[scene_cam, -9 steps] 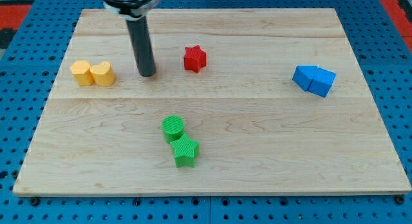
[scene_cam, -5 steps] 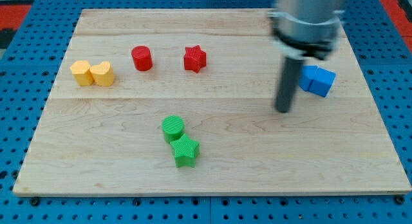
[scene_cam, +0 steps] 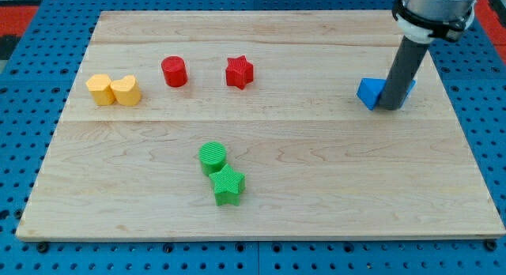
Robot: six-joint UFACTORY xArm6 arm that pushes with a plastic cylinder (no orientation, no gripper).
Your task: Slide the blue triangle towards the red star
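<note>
The red star (scene_cam: 239, 72) sits on the wooden board (scene_cam: 316, 188) left of centre, towards the view's top. The blue triangle (scene_cam: 369, 92) lies at the view's right, touching a second blue block (scene_cam: 408, 88) on its right. My rod comes down from the view's top right and stands in front of the two blue blocks, hiding where they meet. My tip (scene_cam: 392, 107) is at their lower edge, just right of the triangle's visible part.
A red cylinder (scene_cam: 174, 71) stands left of the red star. Two yellow blocks (scene_cam: 100, 88) (scene_cam: 126, 91) touch at the view's left. A green cylinder (scene_cam: 212, 156) and a green star (scene_cam: 228, 186) touch near the bottom centre.
My rod swept from beside the red cylinder at the left across to the right, and now stands against the blue blocks. The blue triangle looks slightly shifted left, the other blue block back and slightly right.
</note>
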